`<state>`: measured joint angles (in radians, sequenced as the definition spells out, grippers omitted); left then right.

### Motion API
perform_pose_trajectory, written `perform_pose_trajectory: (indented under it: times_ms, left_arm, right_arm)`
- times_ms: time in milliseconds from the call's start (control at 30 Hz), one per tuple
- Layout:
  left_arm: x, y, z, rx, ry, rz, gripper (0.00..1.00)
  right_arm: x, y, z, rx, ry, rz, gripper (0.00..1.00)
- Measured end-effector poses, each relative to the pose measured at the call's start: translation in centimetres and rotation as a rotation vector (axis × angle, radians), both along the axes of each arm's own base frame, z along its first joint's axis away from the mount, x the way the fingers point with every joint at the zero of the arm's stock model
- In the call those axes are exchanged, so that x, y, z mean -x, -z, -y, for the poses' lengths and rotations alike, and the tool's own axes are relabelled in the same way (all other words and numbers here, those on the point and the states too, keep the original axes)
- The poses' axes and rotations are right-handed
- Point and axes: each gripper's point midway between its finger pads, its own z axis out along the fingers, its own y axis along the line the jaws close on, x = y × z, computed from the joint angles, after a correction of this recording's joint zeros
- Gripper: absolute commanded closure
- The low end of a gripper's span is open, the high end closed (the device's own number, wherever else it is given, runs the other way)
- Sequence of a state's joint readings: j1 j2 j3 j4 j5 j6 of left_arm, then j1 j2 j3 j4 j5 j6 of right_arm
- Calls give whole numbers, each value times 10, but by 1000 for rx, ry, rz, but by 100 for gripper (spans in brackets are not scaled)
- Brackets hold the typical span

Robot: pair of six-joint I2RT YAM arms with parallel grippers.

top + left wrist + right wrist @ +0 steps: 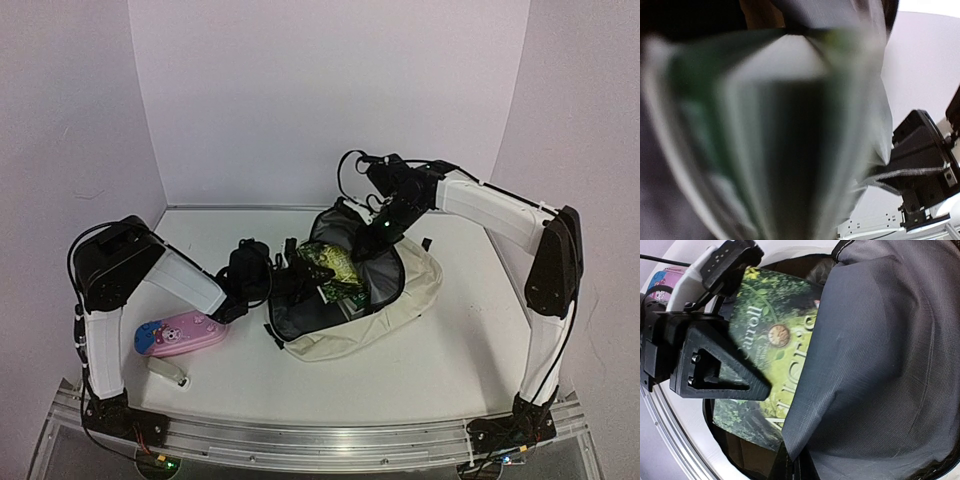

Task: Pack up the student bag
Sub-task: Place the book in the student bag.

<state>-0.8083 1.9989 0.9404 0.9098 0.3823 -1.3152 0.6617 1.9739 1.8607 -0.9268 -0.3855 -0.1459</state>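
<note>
The student bag [405,308], cream with grey lining, lies open at the table's middle. My right gripper [383,232] is shut on the bag's grey lining [880,365] at the far rim and holds that flap up; in the right wrist view the gripper [797,466] pinches a fold of it. A green book [330,266] sits partly inside the opening, with my left gripper [300,272] shut on its near edge. The book [775,335] shows its cover below the lining, the left gripper's black fingers [715,367] on it. In the left wrist view the blurred book [770,150] hides my fingers.
A pink cartoon pencil case [180,335] lies left of the bag, under the left forearm. A small white object [168,372] rests near the front edge. The right gripper's body [920,165] shows beside the book. White walls enclose the table.
</note>
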Motion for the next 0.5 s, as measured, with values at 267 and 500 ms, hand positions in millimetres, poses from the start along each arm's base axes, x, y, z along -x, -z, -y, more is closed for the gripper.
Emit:
perform_pose_trajectory:
  times_ms: [267,500]
  left_arm:
    - [-11,29,-11,-106,-88,-70,29]
    - [11,18,-39,-256,-144,-109,29]
  right_arm:
    - [2,6,1,7,-3,-11,100]
    - [4,11,1,5,-8,-22,100]
